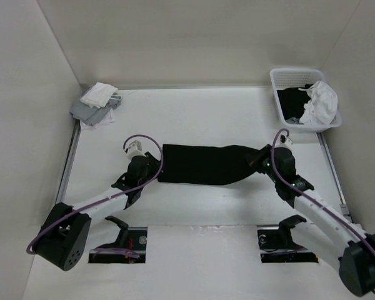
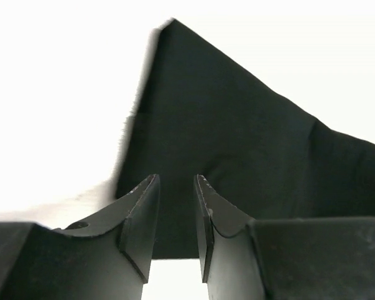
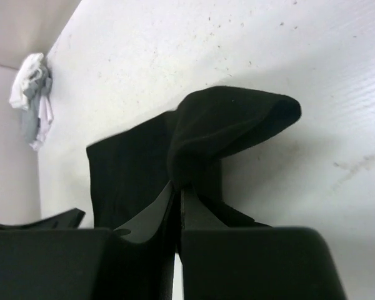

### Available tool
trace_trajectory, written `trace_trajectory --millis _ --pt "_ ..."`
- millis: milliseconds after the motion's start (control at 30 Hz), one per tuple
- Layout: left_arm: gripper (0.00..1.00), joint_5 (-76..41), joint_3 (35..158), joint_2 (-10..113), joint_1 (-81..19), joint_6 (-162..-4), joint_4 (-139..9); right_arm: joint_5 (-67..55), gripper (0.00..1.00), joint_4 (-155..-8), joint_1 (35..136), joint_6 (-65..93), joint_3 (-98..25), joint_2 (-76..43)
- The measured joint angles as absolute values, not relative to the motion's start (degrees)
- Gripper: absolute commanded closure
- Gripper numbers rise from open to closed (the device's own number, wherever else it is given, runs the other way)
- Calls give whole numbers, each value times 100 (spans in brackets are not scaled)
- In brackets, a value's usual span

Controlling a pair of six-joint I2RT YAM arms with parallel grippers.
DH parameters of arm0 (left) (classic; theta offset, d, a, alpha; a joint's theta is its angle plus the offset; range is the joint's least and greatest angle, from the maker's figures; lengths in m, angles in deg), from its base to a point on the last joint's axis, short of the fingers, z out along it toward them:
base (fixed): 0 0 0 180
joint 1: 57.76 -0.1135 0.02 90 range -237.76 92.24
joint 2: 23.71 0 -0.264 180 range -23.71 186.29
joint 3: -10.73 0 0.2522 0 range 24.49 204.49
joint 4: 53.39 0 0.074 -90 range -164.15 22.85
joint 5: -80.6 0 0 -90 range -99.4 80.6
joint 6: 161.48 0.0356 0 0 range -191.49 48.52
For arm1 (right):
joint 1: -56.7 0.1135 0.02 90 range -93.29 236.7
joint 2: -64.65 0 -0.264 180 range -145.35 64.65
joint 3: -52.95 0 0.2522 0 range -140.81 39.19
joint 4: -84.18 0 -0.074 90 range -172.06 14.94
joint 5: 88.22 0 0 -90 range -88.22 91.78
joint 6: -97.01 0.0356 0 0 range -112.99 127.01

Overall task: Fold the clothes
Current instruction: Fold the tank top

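The clothes (image 1: pixel 206 164), a plain black garment, lie as a long flat band across the middle of the white table. My left gripper (image 1: pixel 156 165) is at the band's left end. In the left wrist view its jaws (image 2: pixel 176 180) stand open over the near edge of the black fabric (image 2: pixel 237 144), with nothing pinched between them. My right gripper (image 1: pixel 263 160) is at the band's right end. In the right wrist view it (image 3: pixel 178 186) is shut on a bunched fold of the clothes (image 3: pixel 225 119), and that end lifts off the table in a rounded hump.
A white plastic basket (image 1: pixel 277 94) with black and white laundry stands at the back right corner. A pile of white and grey cloths (image 1: pixel 97 103) (image 3: pixel 31 94) lies at the back left. White walls enclose the table on three sides.
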State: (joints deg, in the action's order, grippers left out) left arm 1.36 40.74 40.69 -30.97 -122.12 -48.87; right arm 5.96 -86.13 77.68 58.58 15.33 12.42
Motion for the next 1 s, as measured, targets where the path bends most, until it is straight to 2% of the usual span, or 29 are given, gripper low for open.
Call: trace_trajectory --millis 100,233,467,700,833,967,1000 --pt "74 141 4076 3971 -2951 -12249 -4891 977 99 -7617 8085 5662 1223 1782" --pt "74 141 4076 3700 -2793 -12286 -4896 1418 98 -6677 8712 5485 408 1548" --pt "73 125 4072 2856 -2817 -12317 -5042 2050 97 -6113 10041 5397 -1319 -303" --pt "72 -91 4047 2229 -3193 -12314 -5191 2334 95 -5582 10740 5485 -3312 -2631" --pt "72 -384 4019 2052 -3554 -12317 -5265 2378 83 -5379 10895 5673 -4491 -3907" --pt "72 -692 4019 1770 -3928 -12332 -5388 2284 52 -5427 10933 6011 -5107 -4764" --pt "72 -731 4019 1705 -3991 -12332 -5407 2220 51 -5462 10933 6103 -5120 -4847"
